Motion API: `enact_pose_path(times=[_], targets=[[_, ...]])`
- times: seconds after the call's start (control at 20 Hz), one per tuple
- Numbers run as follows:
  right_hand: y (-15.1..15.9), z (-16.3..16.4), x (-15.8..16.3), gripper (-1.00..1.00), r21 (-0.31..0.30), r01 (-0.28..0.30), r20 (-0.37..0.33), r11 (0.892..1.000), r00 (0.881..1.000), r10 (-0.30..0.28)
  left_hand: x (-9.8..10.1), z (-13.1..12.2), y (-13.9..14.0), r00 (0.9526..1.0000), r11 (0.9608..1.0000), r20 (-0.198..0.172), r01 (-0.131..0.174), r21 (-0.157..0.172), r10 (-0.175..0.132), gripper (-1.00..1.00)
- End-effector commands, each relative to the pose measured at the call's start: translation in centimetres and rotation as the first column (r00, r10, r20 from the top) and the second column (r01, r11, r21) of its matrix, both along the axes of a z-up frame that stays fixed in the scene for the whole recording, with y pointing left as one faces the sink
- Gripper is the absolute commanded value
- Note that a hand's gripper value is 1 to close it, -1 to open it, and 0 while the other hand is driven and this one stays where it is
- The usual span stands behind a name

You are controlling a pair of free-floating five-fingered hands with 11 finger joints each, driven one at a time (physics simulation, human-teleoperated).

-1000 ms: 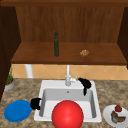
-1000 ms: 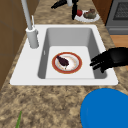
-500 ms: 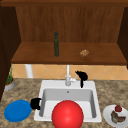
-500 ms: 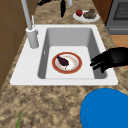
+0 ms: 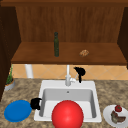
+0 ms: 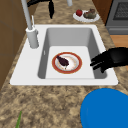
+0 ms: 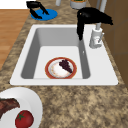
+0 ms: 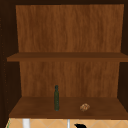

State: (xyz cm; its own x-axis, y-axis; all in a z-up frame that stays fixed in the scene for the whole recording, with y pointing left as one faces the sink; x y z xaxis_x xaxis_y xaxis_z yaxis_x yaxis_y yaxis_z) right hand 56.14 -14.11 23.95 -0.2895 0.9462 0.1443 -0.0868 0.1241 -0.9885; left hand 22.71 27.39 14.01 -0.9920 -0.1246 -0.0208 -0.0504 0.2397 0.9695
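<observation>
My right hand hovers just right of the white faucet, behind the sink. It is open, its palm level beside the faucet's neck and one finger pointing down over the basin's back edge. My left hand hangs at the sink's front left corner beside a blue plate; its relaxed fingers hold nothing. In the basin lies a red-rimmed plate with a dark purple piece of food on it. A red round shape covers the sink's front.
A white plate with a tomato and meat sits on the counter at the right. On the shelf above stand a dark green bottle and a brown lump. A potted plant is at far left, and a stove lies beyond the sink.
My right hand has risen and moved left, from over the sink's back right corner to beside the faucet. The left hand has stayed put.
</observation>
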Motion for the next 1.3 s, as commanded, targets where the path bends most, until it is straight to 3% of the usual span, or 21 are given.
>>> enact_pose_path(times=[0.0,0.3,0.45,0.55,0.75,0.95,1.25], targets=[[-0.3,0.0,2.0,-1.0,-0.124,-0.003,-0.052,0.992,0.999,-0.003,0.0,0.0,0.0,1.0,1.0,0.0,0.0,0.0,0.0,0.0],[0.1,-0.4,4.6,-1.0,-0.21,-0.022,-0.157,0.977,0.988,-0.011,0.0,0.0,0.0,1.0,1.0,0.0,0.0,0.0,0.0,0.0],[2.9,-1.0,3.3,-1.0,-0.244,-0.019,-0.197,0.97,0.98,-0.03,0.0,0.0,0.0,1.0,1.0,0.0,0.0,0.0,0.0,0.0],[3.7,-1.4,2.5,-1.0,-0.293,0.0,-0.183,0.956,0.982,-0.056,0.0,0.0,0.0,1.0,1.0,0.0,0.0,0.0,0.0,0.0],[4.1,-1.9,4.5,-1.0,-0.37,-0.011,-0.259,0.929,0.961,-0.092,0.0,0.0,0.0,1.0,1.0,0.0,0.0,0.0,0.0,0.0],[4.2,-3.0,6.3,-1.0,-0.353,-0.071,-0.353,0.933,0.934,-0.062,0.0,0.0,0.0,1.0,1.0,0.0,0.0,0.0,0.0,0.0],[3.0,-5.4,9.1,-1.0,-0.309,-0.114,-0.455,0.944,0.89,-0.041,0.0,0.0,0.0,1.0,1.0,0.0,0.0,0.0,0.0,0.0]])
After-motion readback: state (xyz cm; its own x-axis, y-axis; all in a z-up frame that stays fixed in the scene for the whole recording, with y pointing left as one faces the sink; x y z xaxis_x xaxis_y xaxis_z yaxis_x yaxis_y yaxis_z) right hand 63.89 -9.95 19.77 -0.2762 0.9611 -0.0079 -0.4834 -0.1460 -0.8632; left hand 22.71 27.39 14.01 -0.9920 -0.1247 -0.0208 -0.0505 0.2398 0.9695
